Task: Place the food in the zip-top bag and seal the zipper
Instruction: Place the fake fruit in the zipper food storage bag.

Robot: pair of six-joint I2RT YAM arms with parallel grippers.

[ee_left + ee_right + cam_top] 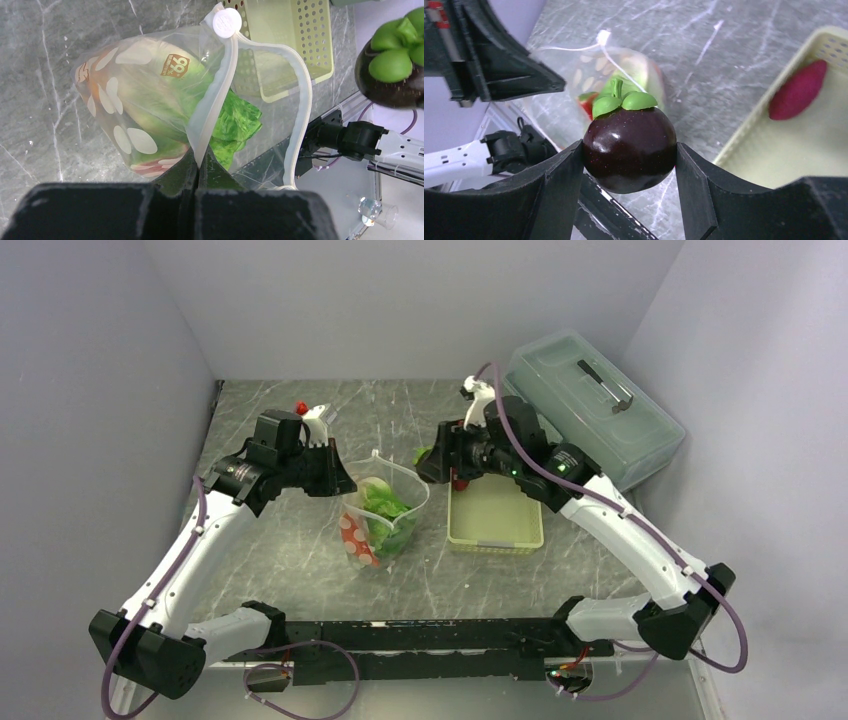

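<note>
The zip-top bag point(372, 530) stands open on the table with leafy lettuce point(235, 120) and other food inside. My left gripper point(200, 162) is shut on the bag's mouth edge, pinching the whitish zipper point(300, 90) strip and holding that side up. A white slider point(226, 22) sits at the strip's far end. My right gripper point(630, 155) is shut on a dark maroon ball point(629, 147) with green leaves, held in the air just right of the bag's mouth, between bag and basket. A dark red long piece point(798, 90) lies in the basket.
The pale green slotted basket point(495, 530) sits right of the bag. A large translucent lidded box point(595, 405) stands at the back right. Grey walls close in the table on the left, back and right.
</note>
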